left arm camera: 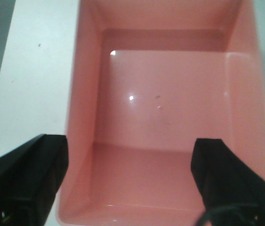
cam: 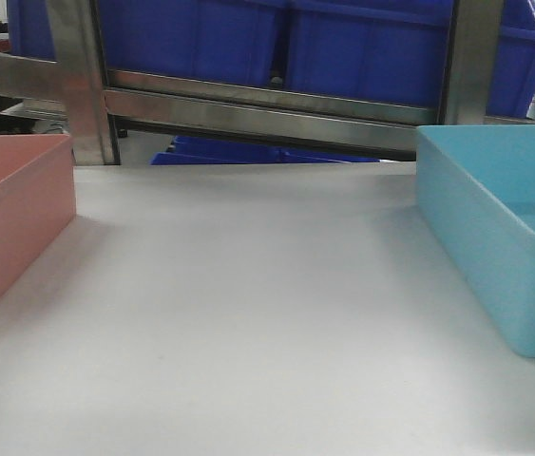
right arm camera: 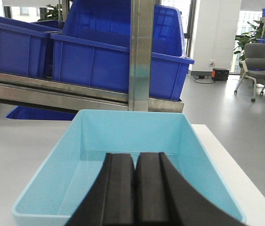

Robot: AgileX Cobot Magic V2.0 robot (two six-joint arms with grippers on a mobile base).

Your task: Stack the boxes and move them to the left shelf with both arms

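Observation:
A salmon pink box sits on the white table at the left edge of the front view. Seen from above in the left wrist view, this pink box is empty, and my left gripper hangs open over its near end, one black finger outside the left wall, the other over the inside near the right wall. The light blue box stands at the right. My right gripper is shut, with nothing between its fingers, above the near end of the blue box. The left shelf's rollers are out of view.
Behind the table runs a tilted steel rack bar with upright posts. Dark blue storage bins sit on the rack, and another lies below it. An office chair stands on the floor far right.

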